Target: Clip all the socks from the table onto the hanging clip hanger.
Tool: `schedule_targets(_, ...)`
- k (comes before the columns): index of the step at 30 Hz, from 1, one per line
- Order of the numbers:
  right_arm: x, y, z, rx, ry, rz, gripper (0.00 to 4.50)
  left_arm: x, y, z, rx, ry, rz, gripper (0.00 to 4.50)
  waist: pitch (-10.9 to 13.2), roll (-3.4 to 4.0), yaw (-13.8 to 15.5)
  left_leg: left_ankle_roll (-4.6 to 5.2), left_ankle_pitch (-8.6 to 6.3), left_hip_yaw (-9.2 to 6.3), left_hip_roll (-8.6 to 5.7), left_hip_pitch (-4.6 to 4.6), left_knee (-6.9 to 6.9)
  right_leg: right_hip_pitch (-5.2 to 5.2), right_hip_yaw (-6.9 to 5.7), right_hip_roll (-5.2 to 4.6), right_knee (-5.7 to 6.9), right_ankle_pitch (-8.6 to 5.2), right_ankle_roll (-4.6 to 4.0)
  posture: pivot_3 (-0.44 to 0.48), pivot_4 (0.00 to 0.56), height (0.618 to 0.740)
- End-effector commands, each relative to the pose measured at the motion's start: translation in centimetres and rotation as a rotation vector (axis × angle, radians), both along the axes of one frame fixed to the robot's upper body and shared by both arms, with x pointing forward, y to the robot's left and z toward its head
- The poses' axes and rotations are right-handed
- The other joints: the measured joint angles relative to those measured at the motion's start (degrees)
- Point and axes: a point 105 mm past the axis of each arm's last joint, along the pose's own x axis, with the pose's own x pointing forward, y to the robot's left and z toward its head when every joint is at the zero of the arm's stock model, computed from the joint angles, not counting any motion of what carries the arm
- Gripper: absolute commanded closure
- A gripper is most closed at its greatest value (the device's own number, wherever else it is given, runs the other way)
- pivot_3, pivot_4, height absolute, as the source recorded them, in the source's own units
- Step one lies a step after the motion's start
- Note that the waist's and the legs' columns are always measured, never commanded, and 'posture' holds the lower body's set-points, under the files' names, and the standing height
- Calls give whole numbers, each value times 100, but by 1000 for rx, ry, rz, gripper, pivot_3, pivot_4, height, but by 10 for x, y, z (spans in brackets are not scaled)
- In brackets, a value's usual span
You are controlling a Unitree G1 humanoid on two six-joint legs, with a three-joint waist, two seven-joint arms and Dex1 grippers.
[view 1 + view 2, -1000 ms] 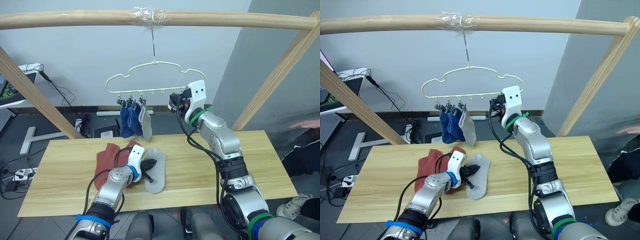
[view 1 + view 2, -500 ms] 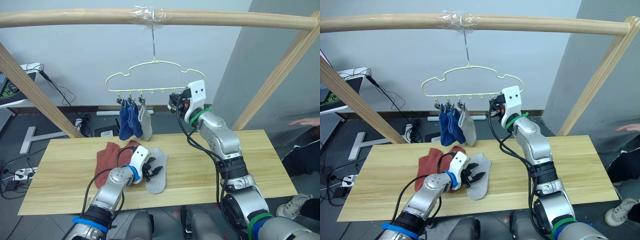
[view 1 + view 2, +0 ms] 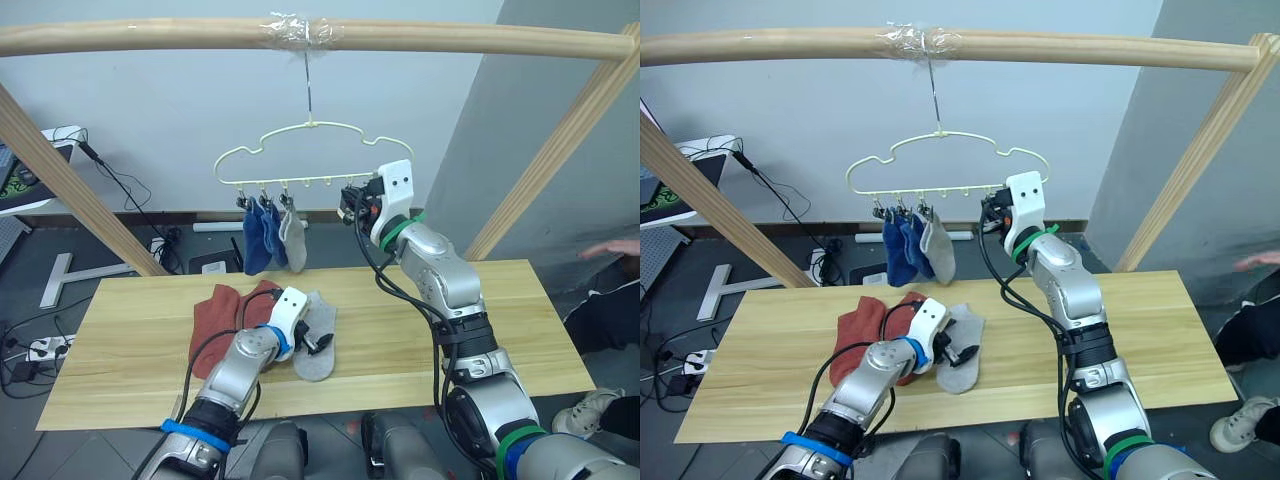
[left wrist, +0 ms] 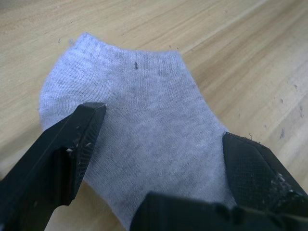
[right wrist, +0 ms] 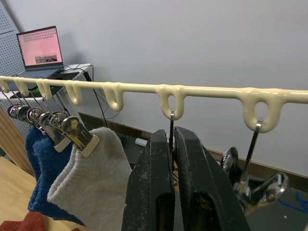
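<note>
Pale-yellow clip hanger (image 3: 300, 155) holds two blue socks (image 3: 262, 238) and a grey sock (image 3: 293, 240); a light-grey sock (image 4: 144, 125) and rust-red socks (image 3: 225, 310) lie on pale wood-grain table (image 3: 520, 330).

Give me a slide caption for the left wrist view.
Open left claw straddling a light grey sock lying flat on the wooden table.

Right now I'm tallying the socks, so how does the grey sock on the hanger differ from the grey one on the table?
The hung grey sock dangles upright from a clip on the clip hanger; the table's grey sock lies flat on the table. The hung one is untouched; the left hand straddles the flat one, open. Both are light grey knit.
</note>
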Motion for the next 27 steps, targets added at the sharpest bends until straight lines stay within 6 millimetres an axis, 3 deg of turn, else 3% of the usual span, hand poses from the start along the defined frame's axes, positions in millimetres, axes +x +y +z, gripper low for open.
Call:
schedule_targets(1,-2,-2,7,11,-24,-3,4500,-15,2,-19,18,109,-13,50,-1,0,-1,0,0,-1,0,0,0,0,0,0,2,0,0,27,185,740)
schedule_targets(3,-2,-2,7,9,-24,-2,4500,-23,3,-27,55,129,-61,50,-3,1,-5,0,0,-1,1,4,0,2,1,1,3,-1,1,27,185,740)
schedule_targets(6,-6,3,6,-8,-33,39,4500,-28,6,-30,81,118,-105,604,-8,5,-7,0,0,1,1,8,0,5,1,1,3,-1,2,24,186,740)
schedule_targets(15,-5,1,4,-10,-21,30,4500,-32,7,-29,60,127,-114,3250,-12,9,-6,0,0,2,0,12,1,9,3,1,3,-4,7,27,190,740)
schedule_targets(19,-6,3,4,-16,-25,49,4500,-27,-1,-18,4,64,-134,4365,-12,9,-6,1,0,3,0,12,1,9,2,1,2,-6,10,25,189,740)
schedule_targets(27,-6,-7,4,-38,-13,63,4500,-9,-7,14,-97,-72,-124,4488,-11,10,0,1,0,0,-1,6,0,8,1,0,-2,-3,5,20,185,740)
